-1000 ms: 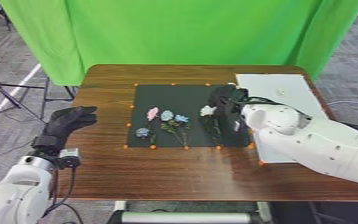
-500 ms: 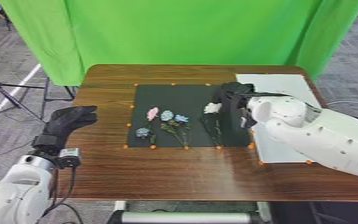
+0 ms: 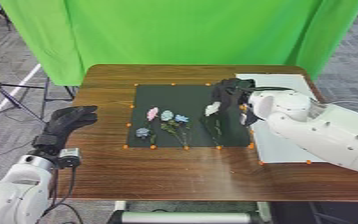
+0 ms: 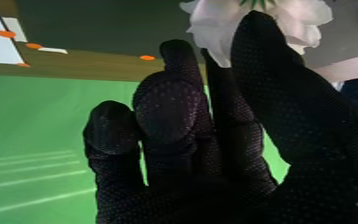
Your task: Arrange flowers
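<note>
My right hand is over the upper right part of the black mat, just beyond the white flower. In the right wrist view, the white flower is at the tips of my right hand; the thumb overlaps its petals, and the fingers are loosely extended and spread. Whether the hand grips the flower is unclear. The pink flower, pale blue flower, blue flower and blue-grey flower lie on the mat. My left hand is open left of the mat.
A white board lies on the table's right side, partly under my right arm. Orange markers line the mat and board. Beyond the brown table hangs a green curtain.
My right hand has risen slightly. The white flower's head has shifted a little to the right. My left hand has stayed still.
</note>
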Robot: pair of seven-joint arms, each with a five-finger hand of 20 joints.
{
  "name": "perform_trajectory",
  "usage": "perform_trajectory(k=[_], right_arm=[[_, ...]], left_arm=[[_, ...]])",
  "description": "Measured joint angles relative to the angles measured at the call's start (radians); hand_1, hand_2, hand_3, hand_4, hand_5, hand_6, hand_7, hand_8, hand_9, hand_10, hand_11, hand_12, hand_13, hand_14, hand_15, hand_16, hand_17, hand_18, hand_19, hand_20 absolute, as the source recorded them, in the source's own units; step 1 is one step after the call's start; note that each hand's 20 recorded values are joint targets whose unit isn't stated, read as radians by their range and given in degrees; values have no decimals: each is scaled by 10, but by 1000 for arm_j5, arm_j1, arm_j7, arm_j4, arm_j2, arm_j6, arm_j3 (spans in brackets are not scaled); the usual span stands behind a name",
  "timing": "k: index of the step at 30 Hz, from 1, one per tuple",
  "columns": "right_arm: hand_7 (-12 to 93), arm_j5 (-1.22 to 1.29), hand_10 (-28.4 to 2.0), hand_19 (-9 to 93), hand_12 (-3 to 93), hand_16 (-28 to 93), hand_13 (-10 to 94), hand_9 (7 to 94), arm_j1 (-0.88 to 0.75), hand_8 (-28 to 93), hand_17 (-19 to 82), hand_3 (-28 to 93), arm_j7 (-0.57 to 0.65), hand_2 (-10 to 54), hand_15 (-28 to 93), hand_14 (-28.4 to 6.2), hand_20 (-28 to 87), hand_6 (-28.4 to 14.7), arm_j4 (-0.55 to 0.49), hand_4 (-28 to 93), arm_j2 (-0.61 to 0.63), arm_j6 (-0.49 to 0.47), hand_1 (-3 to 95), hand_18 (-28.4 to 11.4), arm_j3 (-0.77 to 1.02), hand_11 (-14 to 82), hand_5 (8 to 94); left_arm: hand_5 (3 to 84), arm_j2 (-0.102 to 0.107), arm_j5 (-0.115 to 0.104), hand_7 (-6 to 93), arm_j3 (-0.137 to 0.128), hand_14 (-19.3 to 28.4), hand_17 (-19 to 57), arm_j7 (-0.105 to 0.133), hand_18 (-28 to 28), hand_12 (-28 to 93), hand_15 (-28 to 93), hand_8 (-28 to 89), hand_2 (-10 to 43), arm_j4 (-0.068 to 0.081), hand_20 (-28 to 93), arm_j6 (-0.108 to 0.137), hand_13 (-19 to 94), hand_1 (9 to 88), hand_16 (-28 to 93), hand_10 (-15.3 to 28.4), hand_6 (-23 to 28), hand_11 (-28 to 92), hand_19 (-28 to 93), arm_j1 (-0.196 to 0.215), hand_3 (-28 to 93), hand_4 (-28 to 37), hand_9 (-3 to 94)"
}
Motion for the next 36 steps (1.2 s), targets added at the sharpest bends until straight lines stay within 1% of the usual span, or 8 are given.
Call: perform_trajectory(k=[6, 11, 22, 25, 28, 31, 36], right_arm=[[203, 71, -126, 863, 219, 327, 733, 619, -1, -98, 408, 658, 0, -95, 674, -61, 599, 24, -4, -174, 1, -9, 469, -192, 21, 122, 592], [199, 72, -127, 861, 218, 325, 731, 622, 1, -97, 404, 664, -3, -95, 671, -65, 600, 22, -13, -172, 1, -15, 444, -195, 27, 122, 594], [191, 124, -130, 860, 218, 322, 731, 626, -21, -93, 403, 658, -5, -95, 671, -70, 599, 19, -32, -170, 8, -10, 422, -198, 152, 121, 599], [188, 109, -132, 860, 218, 322, 732, 626, -22, -92, 403, 650, 10, -95, 671, -72, 599, 16, -31, -168, 17, 28, 404, -199, 171, 121, 598], [178, 74, -136, 862, 218, 321, 733, 611, -23, -90, 403, 642, 55, -95, 669, -75, 599, 7, -15, -164, 24, 110, 383, -203, 176, 117, 584], [152, 38, -138, 864, 217, 317, 735, 575, -28, -79, 405, 640, 127, -95, 668, -77, 597, -2, 29, -159, 25, 186, 369, -207, 177, 100, 551], [138, -41, -138, 872, 209, 307, 743, 546, -46, -72, 413, 638, 231, -95, 668, -75, 593, -1, 142, -160, 17, 198, 360, -214, 183, 77, 525]], left_arm=[[521, 0, 0, 163, 0, 209, 50, 0, 167, 88, 246, -83, 118, 0, 191, -1, 405, 334, -39, 165, 29, 232, 317, 0, 576, -206, 511], [521, 1, 0, 163, 0, 208, 50, 0, 167, 88, 245, -83, 118, 0, 191, -1, 404, 335, -39, 166, 28, 231, 316, -1, 574, -206, 511], [521, 3, 0, 162, 1, 209, 50, 0, 167, 89, 247, -83, 119, 0, 191, -2, 405, 335, -39, 164, 27, 232, 315, -5, 573, -205, 510], [521, 3, 0, 162, 1, 208, 50, -1, 167, 88, 246, -83, 120, 0, 191, -3, 404, 336, -39, 165, 27, 232, 315, -5, 571, -207, 511], [521, 3, 0, 163, 1, 208, 50, -2, 167, 88, 246, -83, 122, 0, 192, -3, 405, 335, -39, 165, 27, 232, 315, -5, 572, -206, 512], [522, 3, 0, 163, 1, 208, 50, -4, 167, 88, 246, -84, 122, 0, 192, -4, 405, 335, -39, 165, 27, 232, 315, -5, 571, -207, 512], [522, 3, 0, 163, 1, 208, 50, -9, 167, 88, 246, -84, 122, 0, 192, -6, 405, 334, -39, 165, 27, 232, 316, -4, 572, -207, 512]])
